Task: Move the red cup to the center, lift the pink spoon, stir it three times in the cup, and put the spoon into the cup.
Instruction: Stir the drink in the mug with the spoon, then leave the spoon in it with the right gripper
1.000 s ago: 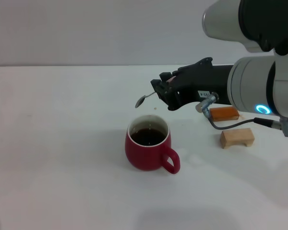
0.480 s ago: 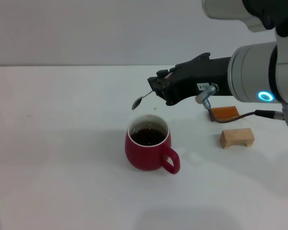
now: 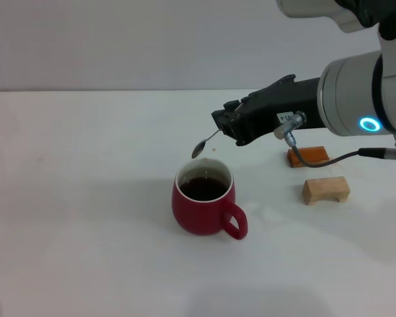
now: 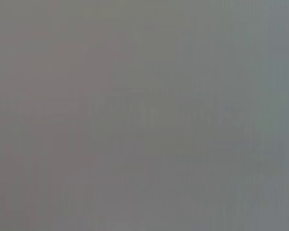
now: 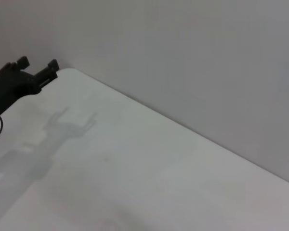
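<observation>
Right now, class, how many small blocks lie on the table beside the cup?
2. An orange-brown flat block lies to the red cup's right, farther back; a tan wooden block sits just in front of it. None seems hidden.

Pink spoon [image 3: 206, 141] handle buried inside the right end effector [image 3: 228, 125], only its metal bowl and neck showed, right arm cropped by the head view's edge, left wrist view blank grey
</observation>
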`<action>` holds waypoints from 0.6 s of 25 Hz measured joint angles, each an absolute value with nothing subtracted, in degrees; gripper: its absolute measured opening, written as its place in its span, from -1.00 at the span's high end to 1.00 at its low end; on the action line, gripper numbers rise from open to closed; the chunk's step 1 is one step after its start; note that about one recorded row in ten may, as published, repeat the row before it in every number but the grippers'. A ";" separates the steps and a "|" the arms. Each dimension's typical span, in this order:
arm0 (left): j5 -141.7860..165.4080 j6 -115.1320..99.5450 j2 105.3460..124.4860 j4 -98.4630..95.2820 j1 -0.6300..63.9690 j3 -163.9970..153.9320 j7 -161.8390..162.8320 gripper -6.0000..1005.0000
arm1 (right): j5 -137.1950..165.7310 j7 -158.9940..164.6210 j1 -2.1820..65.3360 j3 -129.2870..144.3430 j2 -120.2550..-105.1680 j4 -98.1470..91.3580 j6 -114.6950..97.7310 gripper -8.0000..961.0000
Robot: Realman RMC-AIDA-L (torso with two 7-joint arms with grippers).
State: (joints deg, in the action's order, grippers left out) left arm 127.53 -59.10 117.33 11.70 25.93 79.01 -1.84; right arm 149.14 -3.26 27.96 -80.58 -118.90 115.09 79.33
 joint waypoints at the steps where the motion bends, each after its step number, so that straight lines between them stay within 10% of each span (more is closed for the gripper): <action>1: 127.53 -59.10 117.33 11.70 25.93 79.01 -1.84 -0.68 | 149.13 -3.25 28.23 -80.78 -118.91 114.89 79.72 0.63; 15: 127.53 -58.93 117.42 11.40 26.18 79.01 -1.76 -0.68 | 148.38 -4.60 32.91 -81.12 -118.80 105.89 80.04 0.62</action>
